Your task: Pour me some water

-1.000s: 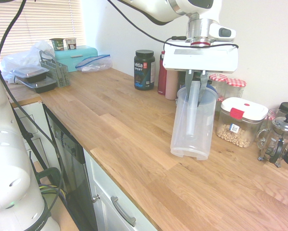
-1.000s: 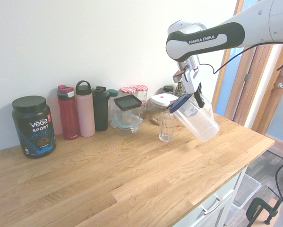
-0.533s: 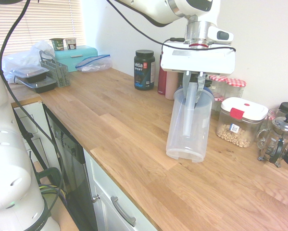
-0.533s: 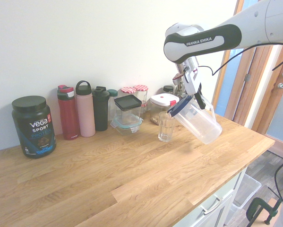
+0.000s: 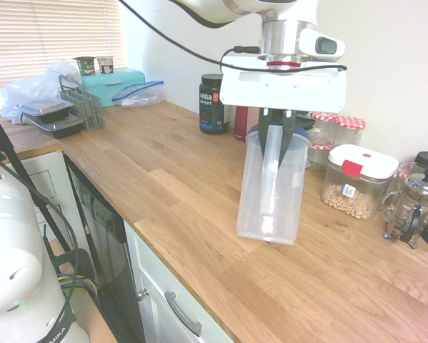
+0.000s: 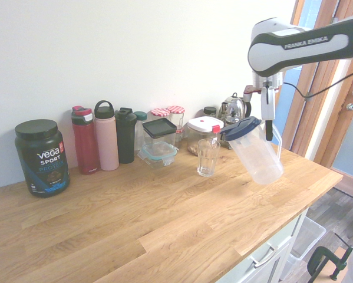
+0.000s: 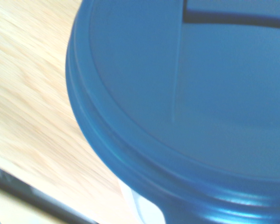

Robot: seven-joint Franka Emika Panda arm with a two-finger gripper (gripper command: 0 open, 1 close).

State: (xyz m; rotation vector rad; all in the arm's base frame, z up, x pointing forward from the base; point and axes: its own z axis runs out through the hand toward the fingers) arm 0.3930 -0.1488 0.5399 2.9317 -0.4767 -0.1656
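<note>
Your white Franka arm [image 6: 300, 44] reaches in from the upper right of the second exterior view, its last link lying nearly level above the right end of the wooden counter. The wrist turns down so your gripper [image 6: 269, 127] points almost straight at the countertop. Its two dark fingers [image 5: 289, 132] are clamped on the handle of the clear pitcher [image 6: 257, 154], which hangs off the counter, tilted. In the first exterior view the white hand body [image 5: 283, 89] sits broadside above the pitcher's rim.
</note>
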